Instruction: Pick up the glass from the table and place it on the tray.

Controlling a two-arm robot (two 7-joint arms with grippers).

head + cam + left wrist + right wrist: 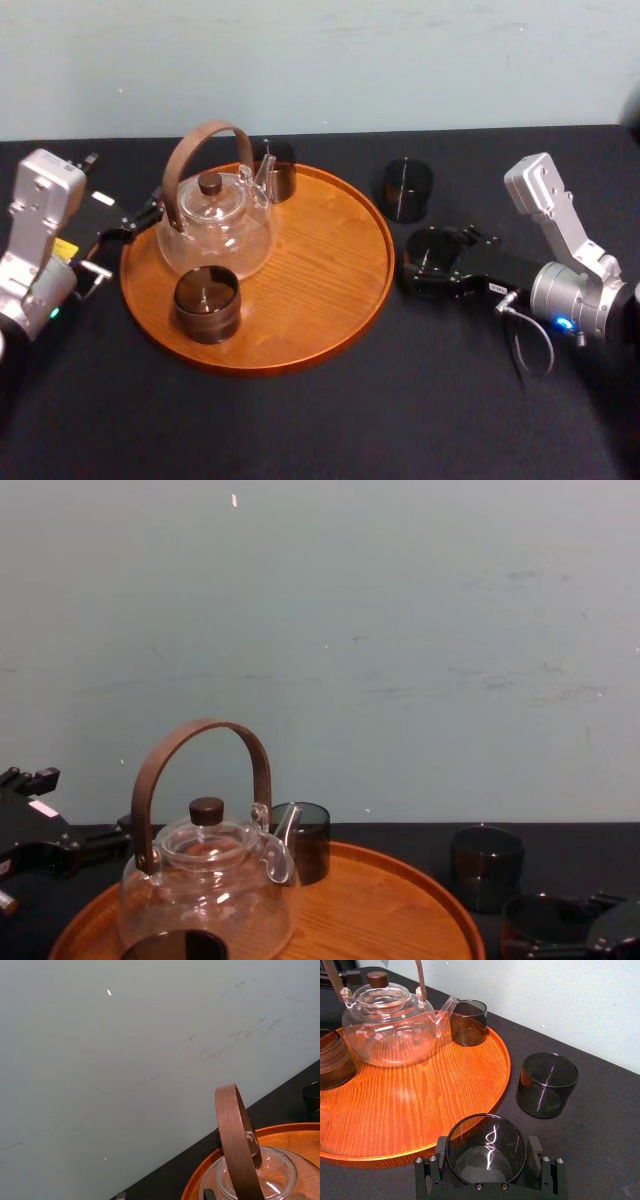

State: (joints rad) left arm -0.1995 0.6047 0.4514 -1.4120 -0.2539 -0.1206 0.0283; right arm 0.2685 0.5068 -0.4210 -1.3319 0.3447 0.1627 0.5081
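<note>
A dark smoked glass (436, 250) (485, 1152) is upright against the black table (400, 420), just off the right rim of the round wooden tray (330, 300) (420, 1110). My right gripper (425, 262) (487, 1160) is open around this glass, one finger on each side. Whether its base still touches the table I cannot tell. In the chest view the glass (545, 920) sits low at the right. My left gripper (140, 218) (40, 845) rests by the tray's left rim, idle.
A glass teapot (215, 225) with a brown hoop handle stands on the tray's left half. One dark glass (277, 172) is behind it and another (207, 303) in front of it. A further dark glass (405, 188) (547, 1085) stands on the table beyond my right gripper.
</note>
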